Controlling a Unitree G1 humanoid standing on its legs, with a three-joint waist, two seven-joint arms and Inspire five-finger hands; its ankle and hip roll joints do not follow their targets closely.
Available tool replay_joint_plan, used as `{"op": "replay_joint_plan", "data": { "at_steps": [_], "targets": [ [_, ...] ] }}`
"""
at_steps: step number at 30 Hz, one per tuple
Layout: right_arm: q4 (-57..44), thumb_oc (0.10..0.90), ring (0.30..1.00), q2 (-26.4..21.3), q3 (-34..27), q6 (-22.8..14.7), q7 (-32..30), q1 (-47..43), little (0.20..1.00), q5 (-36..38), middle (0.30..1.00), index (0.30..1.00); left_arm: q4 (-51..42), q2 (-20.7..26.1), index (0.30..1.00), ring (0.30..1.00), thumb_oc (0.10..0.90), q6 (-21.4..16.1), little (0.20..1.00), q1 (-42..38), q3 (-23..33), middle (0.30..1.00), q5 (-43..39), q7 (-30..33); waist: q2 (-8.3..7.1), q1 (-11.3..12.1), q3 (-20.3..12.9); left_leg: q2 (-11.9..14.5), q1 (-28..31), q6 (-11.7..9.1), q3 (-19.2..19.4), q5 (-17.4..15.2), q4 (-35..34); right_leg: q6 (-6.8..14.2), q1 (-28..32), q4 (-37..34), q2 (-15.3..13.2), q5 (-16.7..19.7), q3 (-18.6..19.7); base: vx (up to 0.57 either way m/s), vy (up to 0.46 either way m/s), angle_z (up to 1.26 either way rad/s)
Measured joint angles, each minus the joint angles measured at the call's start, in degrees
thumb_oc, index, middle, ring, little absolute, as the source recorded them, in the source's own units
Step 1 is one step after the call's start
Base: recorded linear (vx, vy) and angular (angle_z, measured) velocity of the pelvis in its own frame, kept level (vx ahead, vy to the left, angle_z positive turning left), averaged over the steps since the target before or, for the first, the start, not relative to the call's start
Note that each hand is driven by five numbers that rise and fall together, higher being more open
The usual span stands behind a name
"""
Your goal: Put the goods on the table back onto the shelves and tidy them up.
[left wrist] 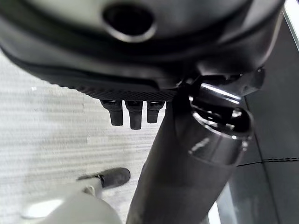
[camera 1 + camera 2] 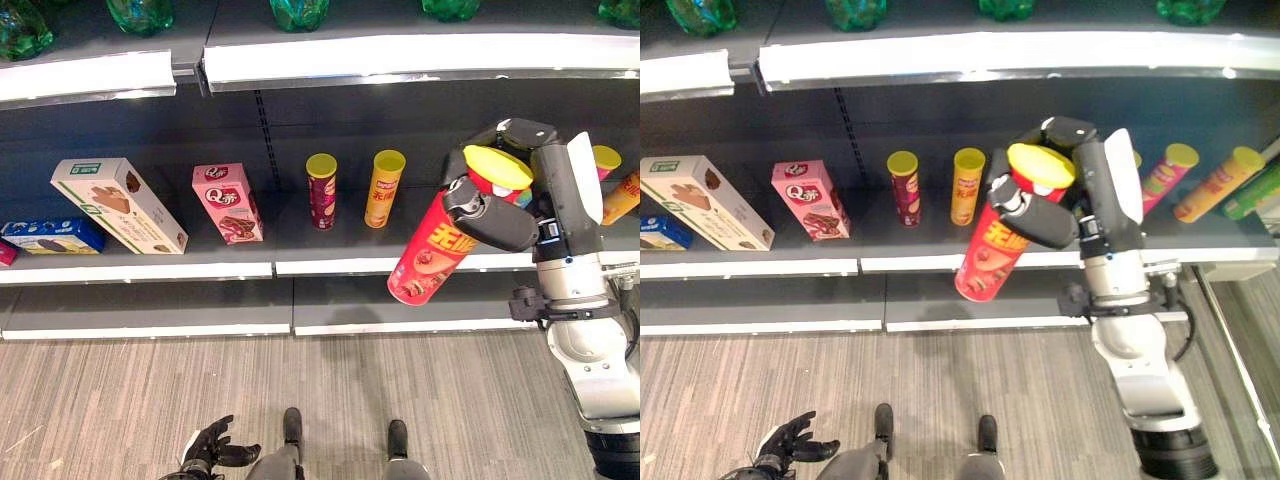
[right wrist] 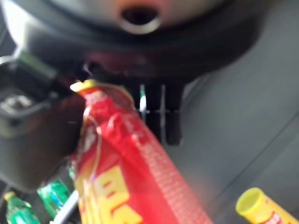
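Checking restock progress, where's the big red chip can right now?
The red chip can is tilted in the right hand, in front of the shelf, right of the small yellow can.

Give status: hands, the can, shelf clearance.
Right robot hand shut on red chip can, tilted, in front of middle shelf. Left robot hand low, open, empty. Yellow can and maroon can upright to its left.

Open shelf point(image 2: 330, 262) room lies between the yellow can point(image 2: 385, 188) and the leaning cans point(image 2: 1200, 180) at the right, partly blocked by the right hand point(image 2: 1060, 205) clutching a tilted red can point(image 2: 1000, 245); boxes point(image 2: 228, 203) crowd the left.
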Motion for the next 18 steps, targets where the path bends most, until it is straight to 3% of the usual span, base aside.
{"op": "replay_joint_plan", "data": {
  "at_steps": [5, 6, 7, 9, 10, 15, 16, 18],
  "targets": [
    [10.8, 0.4, 0.3, -2.6, 0.2, 1.8, -1.8, -1.0, 0.3, -7.2, 0.3, 0.3, -0.4, 0.7, 0.9, 0.9, 0.8, 0.0, 0.9, -0.2, -0.9, 0.9, 0.5, -0.1, 0.02, 0.4, 0.0, 0.1, 0.5, 0.5, 0.4, -0.9, -0.2, 0.2, -0.5, 1.3, 0.0, -0.9, 0.9, -0.04, 0.041, -0.06],
    [12.3, 0.4, 0.3, -3.2, 0.2, 2.5, -2.6, -1.1, 0.3, -8.0, 0.3, 0.3, -0.6, 1.1, 0.9, 0.9, 0.8, -0.1, 0.9, -0.3, -1.3, 0.9, 0.5, 0.0, 0.11, 0.2, 0.1, 0.3, 0.4, 0.5, 0.2, -0.8, 0.0, 0.2, -1.3, 2.6, 0.1, -1.6, 1.5, 0.03, -0.163, -0.11],
    [14.4, 0.4, 0.3, -3.5, 0.2, 3.2, -4.8, -1.6, 0.3, -8.4, 0.3, 0.3, -1.0, 2.2, 0.9, 0.9, 0.8, -0.1, 0.9, -0.9, -2.4, 0.9, 0.5, 0.3, 0.45, 0.1, 0.7, 0.7, -0.7, 0.3, -0.3, -0.6, 0.0, 0.7, -5.0, 7.5, 0.7, -4.8, 4.2, 0.08, -0.121, -0.12],
    [14.4, 0.4, 0.3, -3.5, 0.2, 4.3, -5.6, -1.6, 0.3, -9.1, 0.3, 0.3, -1.6, 2.5, 0.9, 0.9, 0.8, -0.1, 0.9, -0.6, -2.3, 0.9, 0.5, 0.8, 0.86, 0.3, 1.0, 1.4, -1.3, 0.0, -0.3, -0.4, 0.0, -0.4, -4.3, 4.1, 1.5, -3.3, 3.5, 0.12, -0.145, -0.13],
    [14.4, 0.4, 0.3, -3.6, -0.1, 4.5, -6.9, -1.6, 0.3, -10.4, 0.3, 0.3, -2.3, 2.3, 0.9, 0.9, 0.8, -0.1, 0.9, -0.4, -2.3, 0.9, 0.5, 1.1, 1.6, 0.3, 1.4, 2.3, -1.5, -0.4, -0.6, -0.2, -0.1, -0.5, -2.4, 0.5, 2.4, -1.3, 2.7, 0.14, -0.169, 0.0],
    [17.6, 0.4, 0.3, -5.8, -0.1, 6.4, -11.9, -2.7, 0.3, -19.7, 0.3, 0.3, -4.3, 0.7, 0.9, 0.9, 0.8, -0.1, 0.9, 0.1, -3.3, 0.9, 0.4, 1.1, 4.64, 0.4, 1.6, 4.2, -3.0, -1.8, -2.7, 0.8, 0.0, -1.6, -2.4, -0.4, 4.6, -1.5, 0.1, 0.04, -0.117, 0.21],
    [21.2, 0.4, 0.3, -5.8, 0.1, 8.4, -14.1, -5.7, 0.3, -21.6, 0.3, 0.3, -5.7, 0.2, 0.9, 0.9, 0.8, -0.1, 0.9, 0.0, -5.1, 0.9, 0.1, 1.2, 6.49, 0.6, 2.3, 4.5, -3.9, -2.5, -4.1, 1.3, 0.0, -2.2, -2.5, -0.4, 5.3, -1.5, -1.4, -0.01, -0.112, 0.39],
    [24.7, 0.4, 0.3, -6.1, 1.2, 9.2, -17.3, -10.0, 0.3, -23.6, 0.3, 0.3, -7.1, -0.8, 0.9, 0.9, 0.8, -0.2, 0.9, 0.0, -6.2, 0.9, -0.1, 1.7, 9.31, 1.4, 2.8, 4.8, -5.7, -2.9, -5.3, 1.9, 0.1, -2.3, -3.6, -0.1, 5.7, -1.6, -2.3, -0.01, -0.108, 0.35]
  ]
}}
